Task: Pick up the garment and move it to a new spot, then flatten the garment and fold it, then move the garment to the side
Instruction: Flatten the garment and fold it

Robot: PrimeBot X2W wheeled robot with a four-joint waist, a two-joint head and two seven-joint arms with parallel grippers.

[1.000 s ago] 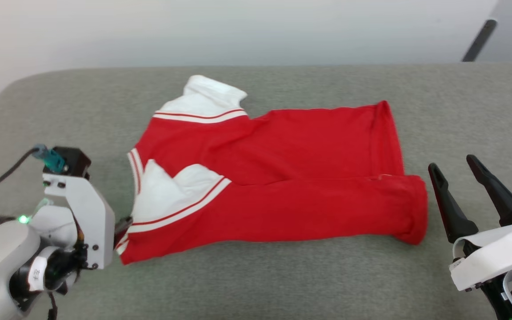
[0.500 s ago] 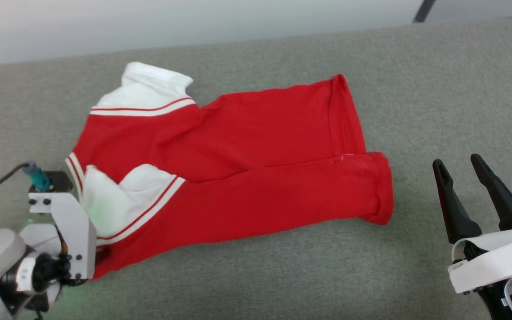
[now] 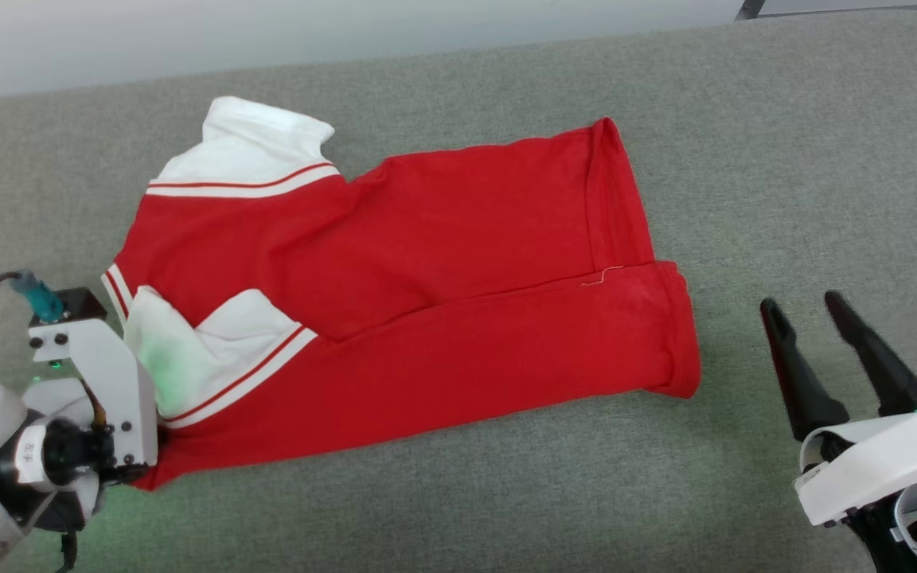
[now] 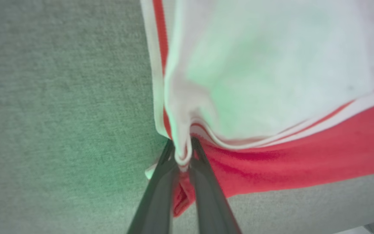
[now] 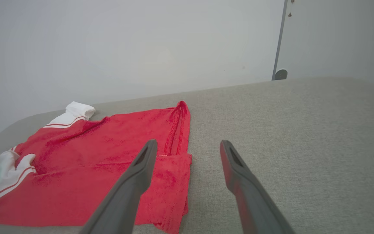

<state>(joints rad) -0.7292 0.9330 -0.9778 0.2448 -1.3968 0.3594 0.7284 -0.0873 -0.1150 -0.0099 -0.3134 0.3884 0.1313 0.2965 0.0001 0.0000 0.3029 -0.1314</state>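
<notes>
Newly pinched by left gripper at white sleeve edge: soft, limp garment; right gripper spread, near garment's hem.

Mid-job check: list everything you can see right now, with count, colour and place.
garment: one, red with white sleeves and striped trim, lying partly folded on the surface, left of centre.
loose thread: one, white, at the garment's right-end hem.
padded surface: one, grey, under the garment.
wall: one, pale, behind the surface.
upright strip: one, grey, on the wall past the surface's far edge.
left hand: one, dark fingers, shut on the garment's edge beside the near white sleeve.
right hand: one, dark fingers, open, to the right of the garment, holding nothing.
</notes>
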